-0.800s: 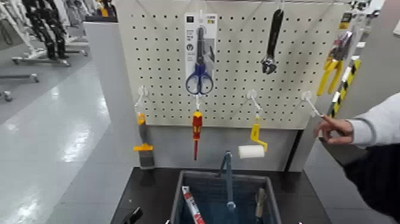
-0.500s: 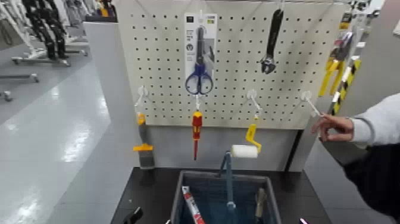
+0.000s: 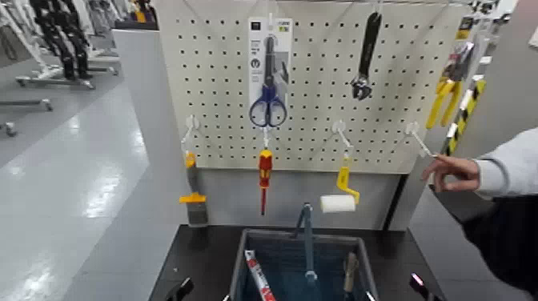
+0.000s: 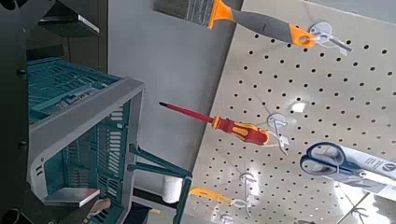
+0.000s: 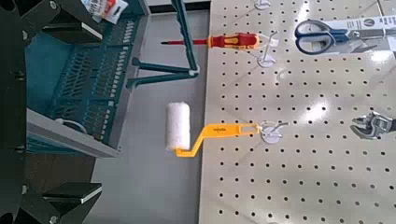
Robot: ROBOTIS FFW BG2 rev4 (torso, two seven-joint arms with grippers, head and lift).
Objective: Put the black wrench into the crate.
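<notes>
Wrench (image 3: pixel 366 56) hangs high on the pegboard (image 3: pixel 224 96), well above the crate (image 3: pixel 304 268); both pincers sit low by the counter (image 3: pixel 200 256), both open, so reach the right one up and lift clear off the hook.

One black wrench (image 3: pixel 367 54), one scissors pack (image 3: pixel 269 72), one screwdriver (image 3: pixel 264 178), one paint roller (image 3: pixel 339 196), one brush (image 3: pixel 193 196), one crate (image 3: pixel 304 260).
</notes>
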